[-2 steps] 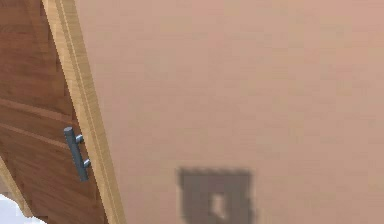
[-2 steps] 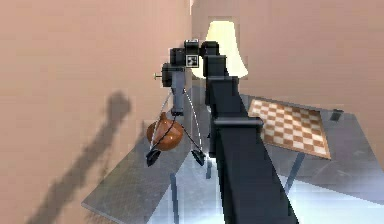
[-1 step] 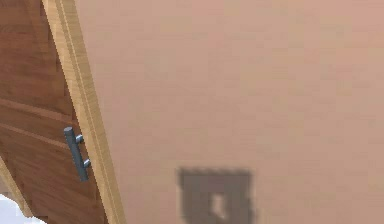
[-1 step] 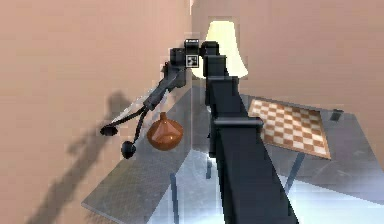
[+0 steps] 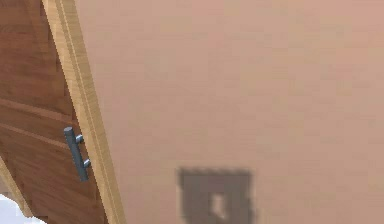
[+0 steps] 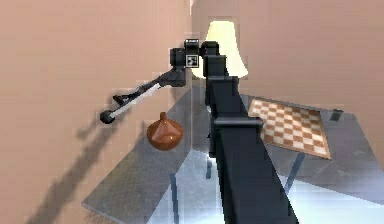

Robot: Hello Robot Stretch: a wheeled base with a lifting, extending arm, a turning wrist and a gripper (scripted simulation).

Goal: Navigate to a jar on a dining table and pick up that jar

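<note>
Jaws by bare wall (image 6: 60, 60), holding nothing, openness unclear, brown jar (image 6: 165, 131) on glass table (image 6: 130, 185) nearby

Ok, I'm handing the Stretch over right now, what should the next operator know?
Gripper: jaws end against the bare peach wall, holding nothing.
Brown squat round vessel with a pointed top, likely the jar, stands on the glass-topped table, pictured between the jaws and the dark square arm; a brown-and-white checkered board lies farther right.
Done: at the table, arm out.
Left: line up on the vessel, grasp, lift.
</note>
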